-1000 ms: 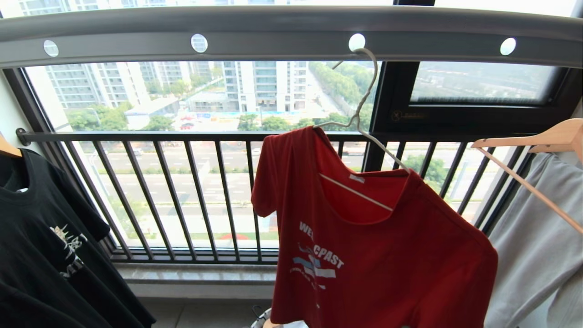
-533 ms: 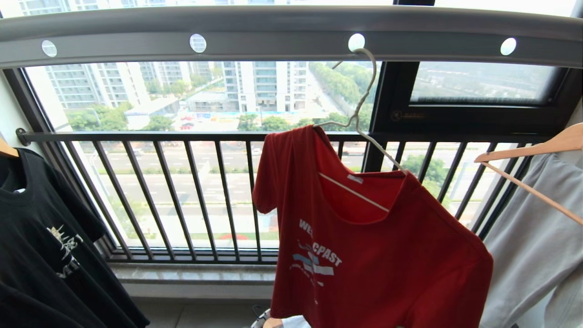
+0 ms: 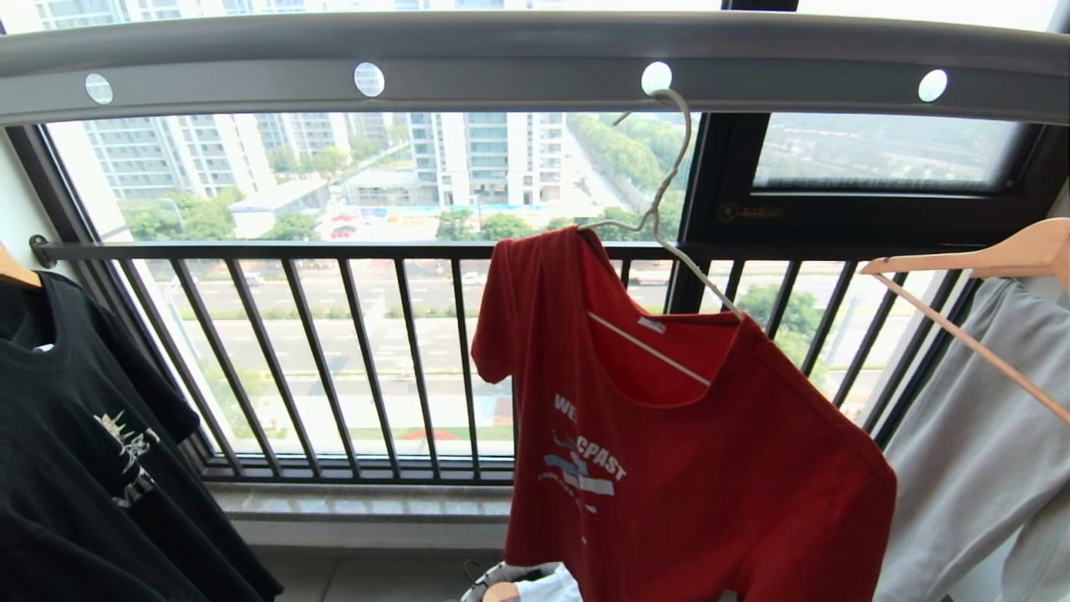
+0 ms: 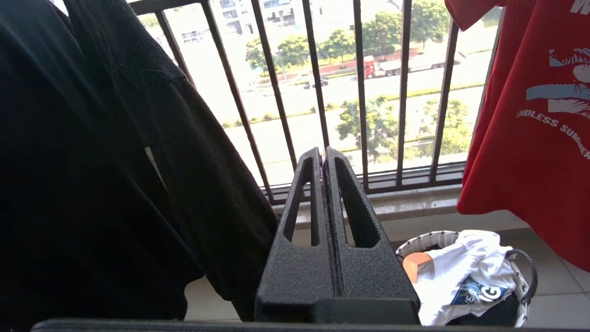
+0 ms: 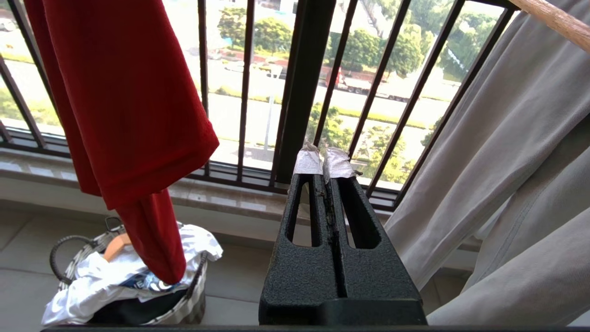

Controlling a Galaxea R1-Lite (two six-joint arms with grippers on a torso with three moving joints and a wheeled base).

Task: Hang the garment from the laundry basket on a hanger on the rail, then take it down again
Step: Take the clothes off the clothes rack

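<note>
Laundry basket (image 4: 521, 276) w/ white garment (image 4: 465, 267) inside, below red T-shirt (image 3: 694, 468)

a black t-shirt (image 3: 84, 435) hangs left, a grey garment (image 3: 978, 468) right, window railing (image 3: 334, 351) behind.

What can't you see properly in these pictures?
- Red T-shirt: its bottom hem is cut off by the head view's lower edge, and its lettering is partly lost in folds.
- Laundry basket: what lies underneath is hidden by the white garment piled on top.
- Black T-shirt: its far side is cut off by the head view's edge.
- Left hand and right hand: both outside the head view.
</note>
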